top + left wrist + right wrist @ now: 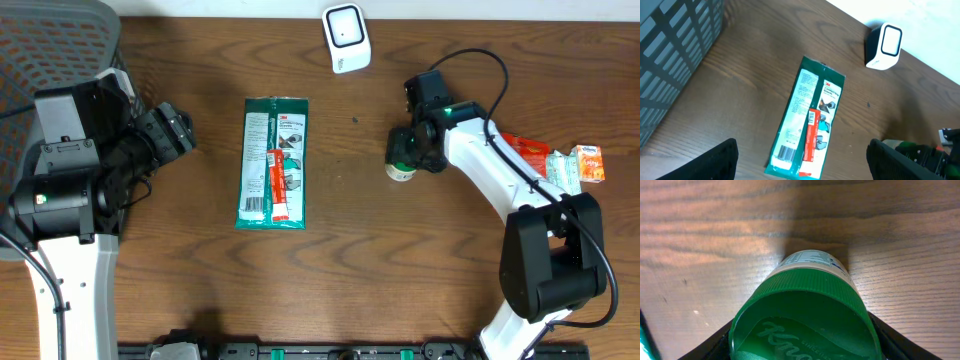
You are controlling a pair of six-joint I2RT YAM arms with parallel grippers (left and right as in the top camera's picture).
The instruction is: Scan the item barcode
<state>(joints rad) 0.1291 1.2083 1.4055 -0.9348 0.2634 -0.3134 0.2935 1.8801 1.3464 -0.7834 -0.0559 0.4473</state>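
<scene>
A jar with a green lid point(401, 168) stands on the table right of centre. My right gripper point(410, 148) comes at it from above, its black fingers point(715, 347) pressed against both flanks of the lid point(805, 310). The jar's white label is in view of the wrist camera. The white scanner point(346, 38) stands at the far edge, also seen as the scanner point(884, 46). My left gripper point(175, 130) is open at the left, holding nothing, its fingers point(715, 162) spread wide above the table.
A flat green glove pack point(272, 163) lies in the middle, its barcode point(786, 151) showing in the left wrist view. Small boxes point(587, 162) and an orange packet point(525, 150) lie at the right edge. A grey mesh basket point(60, 40) stands at the far left.
</scene>
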